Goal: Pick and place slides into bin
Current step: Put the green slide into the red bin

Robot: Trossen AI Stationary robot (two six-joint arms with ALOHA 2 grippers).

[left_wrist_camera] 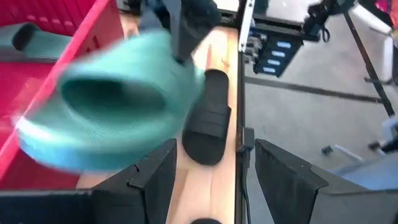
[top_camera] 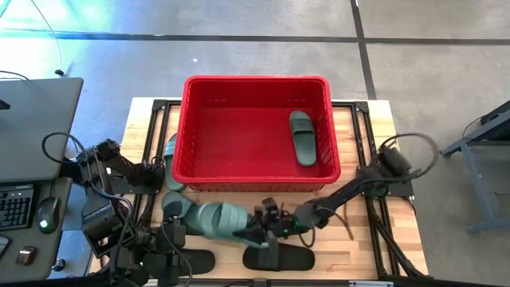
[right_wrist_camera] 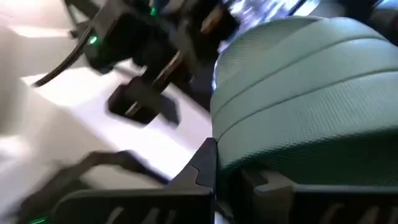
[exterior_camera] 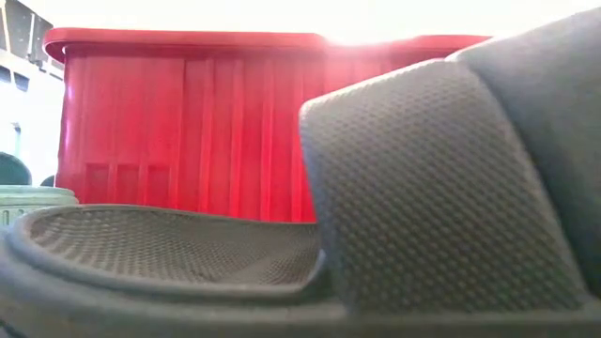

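Observation:
My right gripper (top_camera: 264,225) is shut on a dull green slide (top_camera: 219,219), held above the table's near part just in front of the red bin (top_camera: 255,179). The left wrist view shows this slide (left_wrist_camera: 112,106) in the air, its strap opening toward that camera. Another green slide (top_camera: 303,137) lies flat in the bin's right part. A black slide (top_camera: 279,257) lies on its sole below the held one. My left gripper (left_wrist_camera: 217,162) waits open at the near left (top_camera: 169,253), touching nothing. My right gripper grips the green slide at its right end, beside the ribbed strap (right_wrist_camera: 298,106). Its fingers (left_wrist_camera: 180,37) reach in from the table's right, roughly level. The slide is lifted clear of the table and tilted; the gripper hides the exact spot.
More green slides lie left of the bin (top_camera: 171,151) and at its near left corner (top_camera: 177,203). A second black slide (top_camera: 187,261) lies under my left arm; one black slide (exterior_camera: 282,244) fills the low view. A desk with a keyboard (top_camera: 16,207) stands left.

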